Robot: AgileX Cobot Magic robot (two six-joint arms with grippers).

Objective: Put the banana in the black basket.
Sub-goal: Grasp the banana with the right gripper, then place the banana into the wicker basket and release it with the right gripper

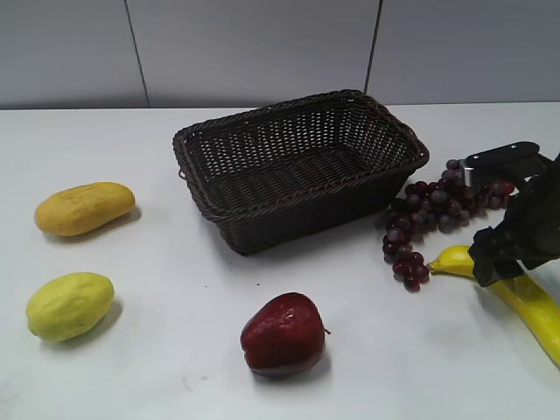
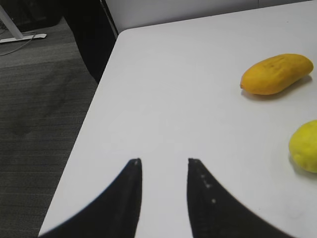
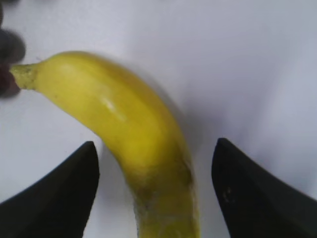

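Six things are being shown on the white table (image 1: 175, 367) in the exterior view. The basket (image 1: 297, 166) is sitting upright near the middle, toward the back, with nothing seen inside it. An orange-yellow fruit (image 1: 84, 208) and a yellow-green fruit (image 1: 69, 304) are lying well to its left, apart from each other. A red apple (image 1: 283, 333) is resting in front of the basket. Grapes (image 1: 433, 219) are spread just to the right of the basket. The banana (image 1: 516, 293) is lying at the right edge, its tip near the grapes, and its middle is being covered by the right gripper (image 1: 507, 254); the opening of the jaws cannot be told from this angle.

In the left wrist view, the left gripper (image 2: 163, 171) is being held over bare table near the table's edge, its fingers parted by a narrow gap and gripping nothing. The two yellow fruits are seen at the right.

In the right wrist view, the right gripper is being held wide open, one finger (image 3: 59, 193) on each side of the banana (image 3: 129, 139), neither touching it. The banana is lying on the table between them.
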